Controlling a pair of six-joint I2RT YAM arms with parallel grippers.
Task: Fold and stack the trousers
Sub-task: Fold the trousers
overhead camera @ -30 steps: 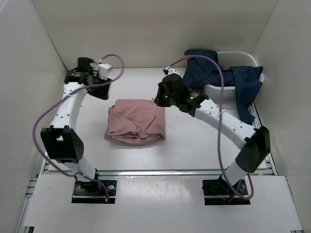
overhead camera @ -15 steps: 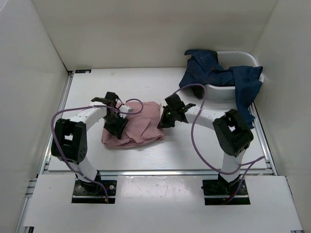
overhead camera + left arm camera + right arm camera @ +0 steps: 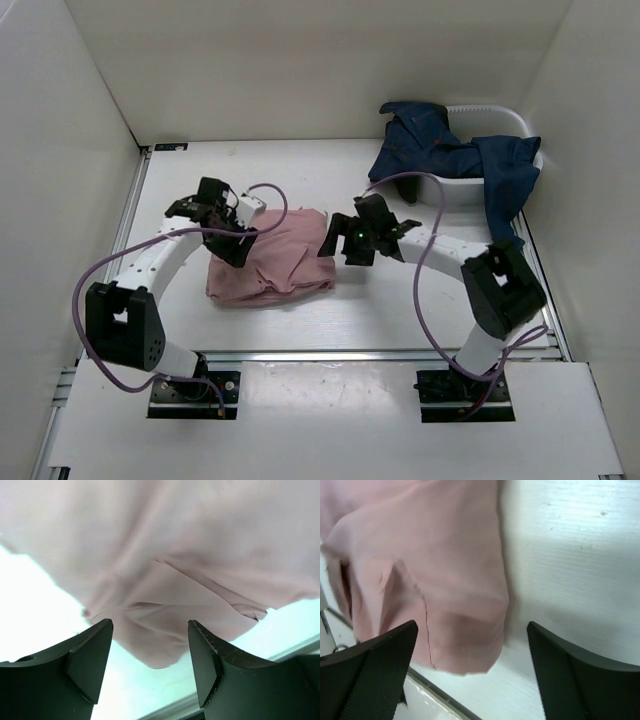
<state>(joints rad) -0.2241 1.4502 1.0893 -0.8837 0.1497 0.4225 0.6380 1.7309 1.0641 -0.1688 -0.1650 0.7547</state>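
The left gripper (image 3: pixel 232 246) and right gripper (image 3: pixel 336 240) are at the edges of the folded trousers (image 3: pixel 275 265), open and empty; stacking remains.

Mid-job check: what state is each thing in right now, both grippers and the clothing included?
Dusty-pink soft-fabric trousers: folded into a wrinkled bundle, not held.
Left gripper: jaws open, gripping nothing, at the bundle's left edge.
Right gripper: jaws open, gripping nothing, at the bundle's right edge.
White plastic tub: upright, partly covered by clothing.
Dark blue garment: unfolded, draped over the tub's rim.
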